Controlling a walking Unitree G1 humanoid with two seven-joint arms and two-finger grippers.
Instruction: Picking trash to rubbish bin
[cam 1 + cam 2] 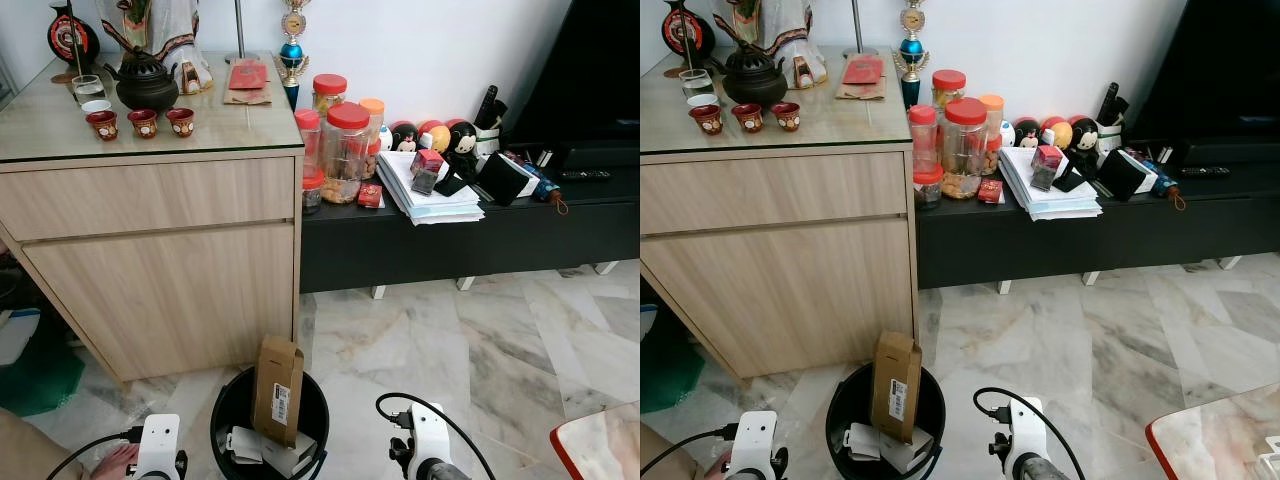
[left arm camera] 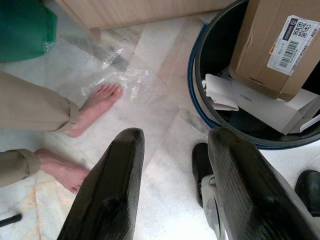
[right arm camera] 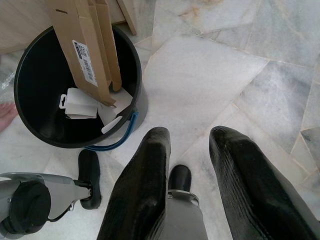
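Standing over the black rubbish bin [image 1: 225, 415] on the marble floor [image 1: 480, 340], the robot holds nothing: the left gripper [image 2: 172, 165] and the right gripper [image 3: 190, 160] both hang with fingers spread and empty. A brown cardboard box [image 1: 277, 388] leans upright inside the bin, above white packaging [image 2: 280, 107]. That trash looks binned; a crumpled plastic film [image 2: 125, 80] near a person's bare foot [image 2: 95, 107] may remain.

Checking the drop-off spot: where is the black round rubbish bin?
The black round rubbish bin stands on the marble floor before the wooden cabinet, a brown cardboard box upright inside it.
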